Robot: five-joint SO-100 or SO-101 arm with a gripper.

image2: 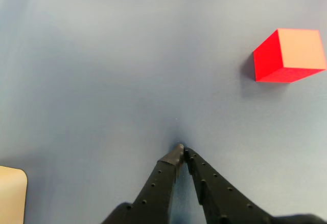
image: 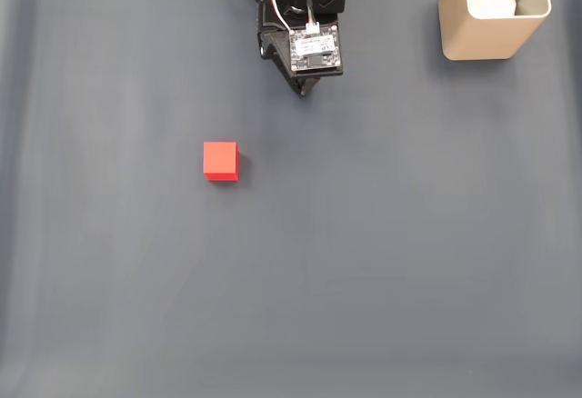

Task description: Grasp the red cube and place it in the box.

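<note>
Well apart from the box (image: 496, 16), the red cube (image: 220, 160) lies untouched on the grey mat (image: 382, 262). Gripper (image2: 181, 150) is closed, empty. Reach not begun; opening and travel toward cube are judged needed.

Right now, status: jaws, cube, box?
Gripper empty, jaws shut, tips meeting above the mat. Red cube loose on the grey mat, away from the arm. Beige box upright in the fixed view's top right corner. Nothing between them.

Red cube (image: 220, 160) alone on grey table (image: 382, 262), beige box (image: 494, 12) top right, arm (image: 300, 16) top centre
</note>
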